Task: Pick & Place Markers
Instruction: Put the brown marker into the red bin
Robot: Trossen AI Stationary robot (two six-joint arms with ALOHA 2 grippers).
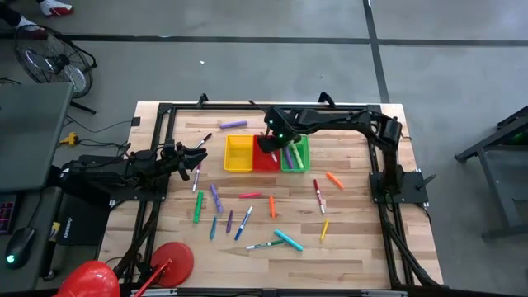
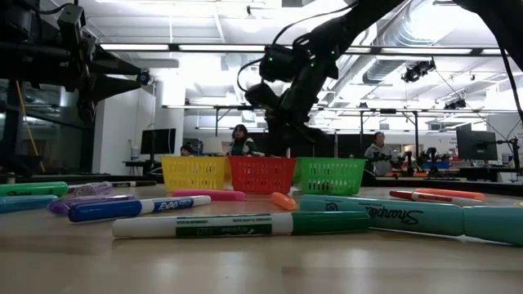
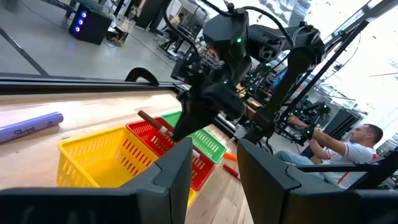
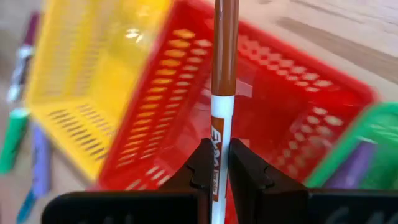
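Your right wrist view shows the right gripper point(image 4: 221, 163) clamped on a brown Expo marker point(image 4: 222, 93) above the red basket point(image 4: 273, 118); the left gripper point(image 3: 214, 171) jaws stand apart, empty.

- A yellow basket point(image 1: 239, 153), a red basket point(image 1: 266, 160) and a green basket point(image 1: 294, 155) stand side by side, touching, near the far middle of the wooden table point(image 1: 355, 247).
- A red dome-shaped object point(image 1: 172, 262) sits at the table's near left corner, with a second red rounded object point(image 1: 89, 280) beside it, off the table's edge.
- A floor fan point(image 1: 56, 64) stands on the grey floor beyond the table.
- In the room behind, a seated person point(image 3: 348, 152) in a white shirt shows.
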